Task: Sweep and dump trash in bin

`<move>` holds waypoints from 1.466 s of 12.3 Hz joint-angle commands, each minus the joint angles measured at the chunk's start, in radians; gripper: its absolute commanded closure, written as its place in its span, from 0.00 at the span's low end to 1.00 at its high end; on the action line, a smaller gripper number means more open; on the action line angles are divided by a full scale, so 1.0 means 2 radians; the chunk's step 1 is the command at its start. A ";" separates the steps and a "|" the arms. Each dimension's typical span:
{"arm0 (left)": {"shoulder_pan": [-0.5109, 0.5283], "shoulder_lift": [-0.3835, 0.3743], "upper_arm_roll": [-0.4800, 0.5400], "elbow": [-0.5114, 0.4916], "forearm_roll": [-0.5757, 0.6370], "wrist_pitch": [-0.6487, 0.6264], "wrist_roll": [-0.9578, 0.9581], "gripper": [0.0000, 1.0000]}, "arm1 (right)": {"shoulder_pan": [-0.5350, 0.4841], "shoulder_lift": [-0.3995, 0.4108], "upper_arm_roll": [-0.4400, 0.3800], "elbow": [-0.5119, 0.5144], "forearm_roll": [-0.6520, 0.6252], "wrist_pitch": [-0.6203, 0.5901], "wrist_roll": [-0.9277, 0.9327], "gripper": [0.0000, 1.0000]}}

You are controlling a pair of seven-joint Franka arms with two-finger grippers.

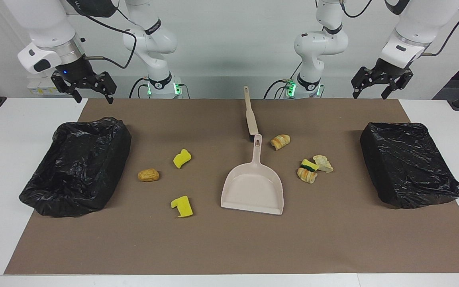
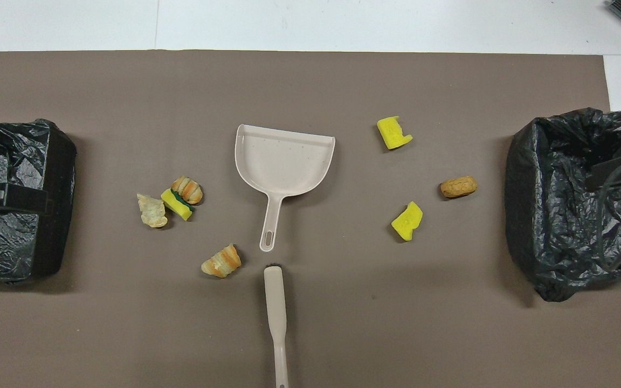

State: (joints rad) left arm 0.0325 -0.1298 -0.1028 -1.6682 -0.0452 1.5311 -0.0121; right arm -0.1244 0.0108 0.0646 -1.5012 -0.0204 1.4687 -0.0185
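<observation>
Risk noted: scattered yellow sponge and tan pastry scraps (image 1: 182,158) could skid past beige plastic dustpan (image 1: 253,187); left gripper (image 1: 377,85), right gripper (image 1: 90,89) both released, empty, waiting

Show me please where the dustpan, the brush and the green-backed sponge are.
dustpan (image 1: 252,190): facing view, on the flat pan floor.
brush (image 2: 276,302): overhead view, on the handle, near its head.
green-backed sponge (image 2: 177,204): overhead view, on its yellow face.

No readable text, labels, brands or numbers anywhere; nothing legible on bins, dustpan, brush, mat or arms.
</observation>
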 commanded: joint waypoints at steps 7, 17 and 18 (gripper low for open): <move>-0.004 -0.001 -0.002 0.000 0.003 0.009 -0.001 0.00 | -0.004 -0.012 0.005 -0.023 0.003 0.029 0.015 0.00; -0.007 -0.027 -0.031 -0.055 -0.024 0.029 -0.003 0.00 | -0.004 -0.021 0.005 -0.036 0.004 0.026 0.013 0.00; -0.007 -0.027 -0.034 -0.062 -0.024 0.031 -0.003 0.00 | -0.004 -0.021 0.005 -0.036 0.004 0.026 0.013 0.00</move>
State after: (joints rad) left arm 0.0290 -0.1454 -0.1733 -1.7309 -0.0786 1.5579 -0.0135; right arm -0.1240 -0.0068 0.0662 -1.5425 -0.0201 1.5001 -0.0167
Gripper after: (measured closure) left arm 0.000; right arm 0.000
